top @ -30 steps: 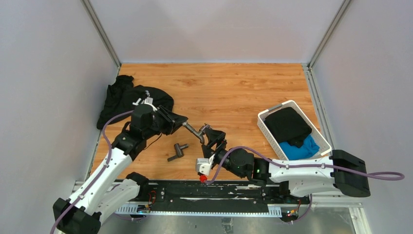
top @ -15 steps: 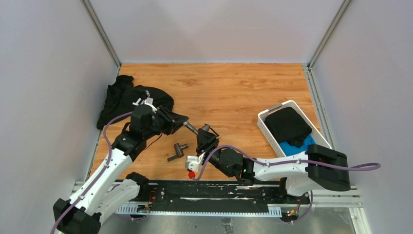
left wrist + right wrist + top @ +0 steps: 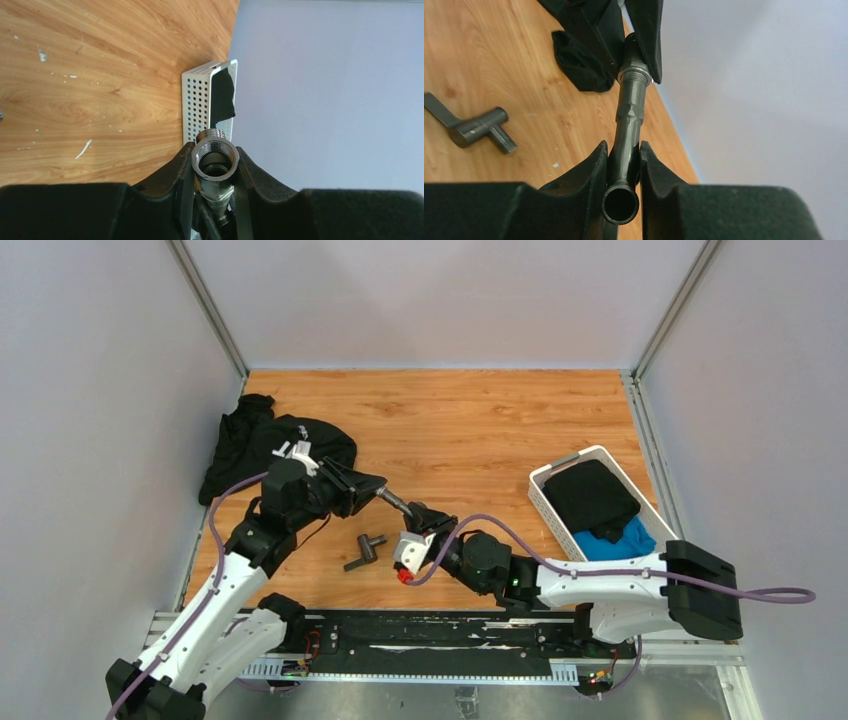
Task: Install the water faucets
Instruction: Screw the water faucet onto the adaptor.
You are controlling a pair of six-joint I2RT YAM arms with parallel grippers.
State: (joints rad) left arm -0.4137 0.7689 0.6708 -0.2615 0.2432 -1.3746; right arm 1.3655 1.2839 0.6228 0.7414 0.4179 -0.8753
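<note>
L gripper (image 3: 376, 490) pinches one end of the dark-grey bent metal faucet pipe (image 3: 397, 502), which is held off the wooden table (image 3: 480, 430) toward its near edge, a bit L of centre. R gripper (image 3: 418, 514) is pressed together on the pipe's other end, so the pipe spans btwn the two claws. In the L wrist view the black fingers (image 3: 175, 175) clamp both sides of an open socket end w/ thread inside. A second threaded stub shows just behind it, and the pipe body below shows between the fingers. In the R wrist view the fingers (image 3: 591, 175) squeeze the smooth tube just behind its round open mouth. The tube runs up past a hex collar to a silvery ring sitting in the L claw. The dark-grey T-shaped faucet piece w/ flat lever handle (image 3: 367, 548) lies loose on the table, just L of the R gripper and nearer than the L one, touching neither. A crumpled black cloth garment (image 3: 250, 445) lies by the L edge, partly covered by the L arm. Its small white tag (image 3: 292, 448) is too small to read. A white perforated plastic basket (image 3: 548, 510) sits at the R edge w/ black and blue cloth inside. Its near corner is cut off by the R arm.
</note>
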